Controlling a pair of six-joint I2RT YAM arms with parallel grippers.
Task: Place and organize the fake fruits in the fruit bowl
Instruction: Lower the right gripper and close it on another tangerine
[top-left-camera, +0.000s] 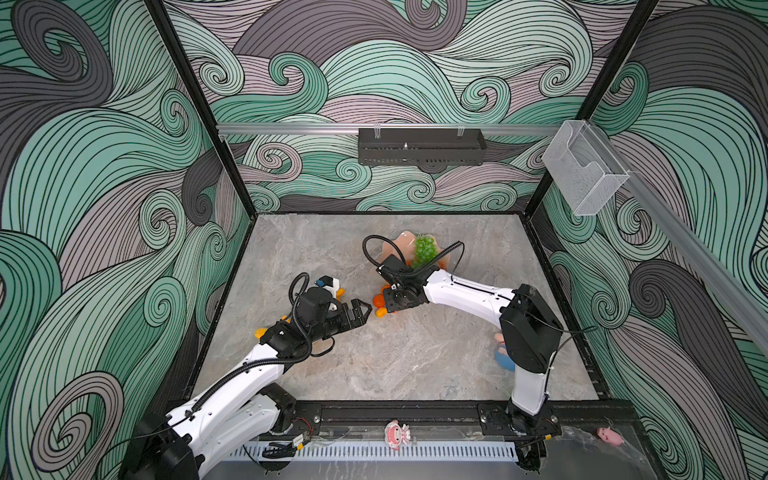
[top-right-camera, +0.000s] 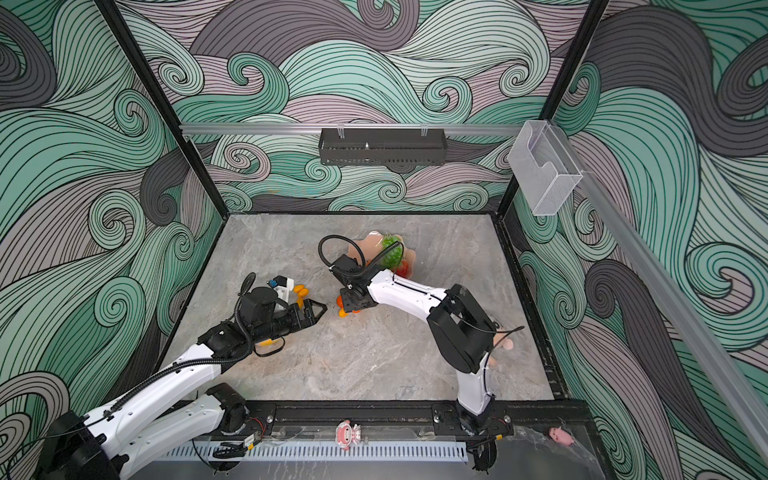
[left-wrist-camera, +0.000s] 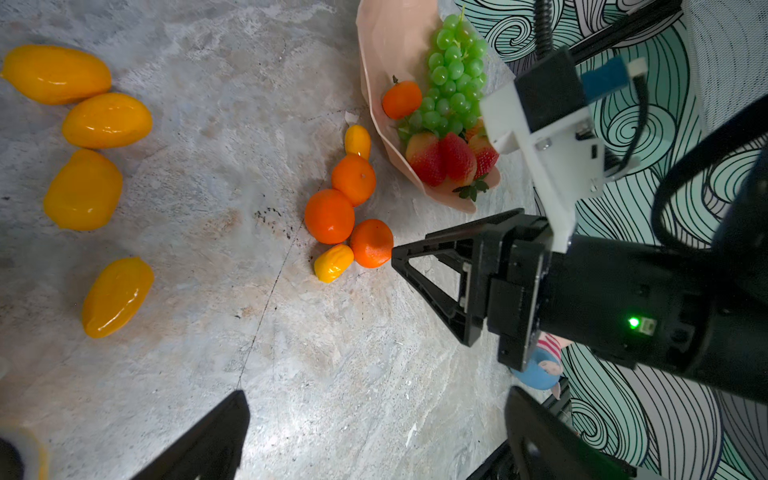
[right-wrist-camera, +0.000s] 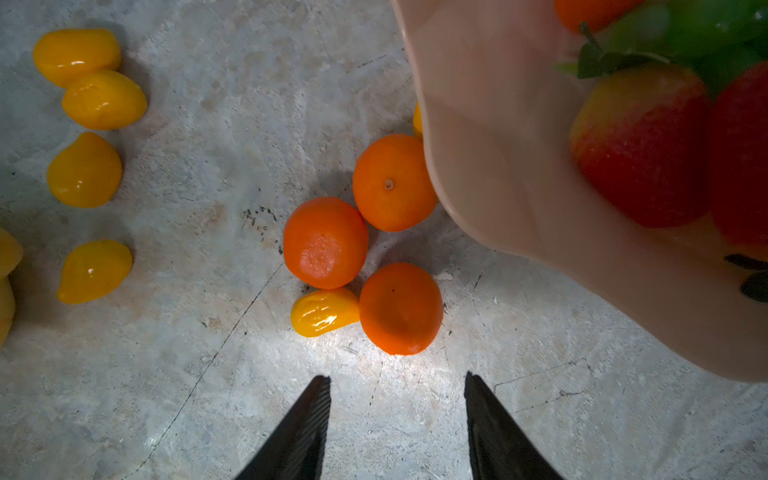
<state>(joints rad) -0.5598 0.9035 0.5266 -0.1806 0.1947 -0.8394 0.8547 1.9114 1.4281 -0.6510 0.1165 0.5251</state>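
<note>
Glossy plastic, light and hard: the three tangerines (right-wrist-camera: 324, 243) lie close together just near-left of the fruit bowl (right-wrist-camera: 498, 166), and I judge they can roll or slip. Take one across its widest middle. Your right gripper (right-wrist-camera: 397, 376) is half open and empty, just by them. The left gripper (left-wrist-camera: 376, 390) is wide and empty. I can read no label anywhere.

Swirl-patterned walls (top-left-camera: 374, 62), grey marble tabletop (top-left-camera: 374, 357)
</note>
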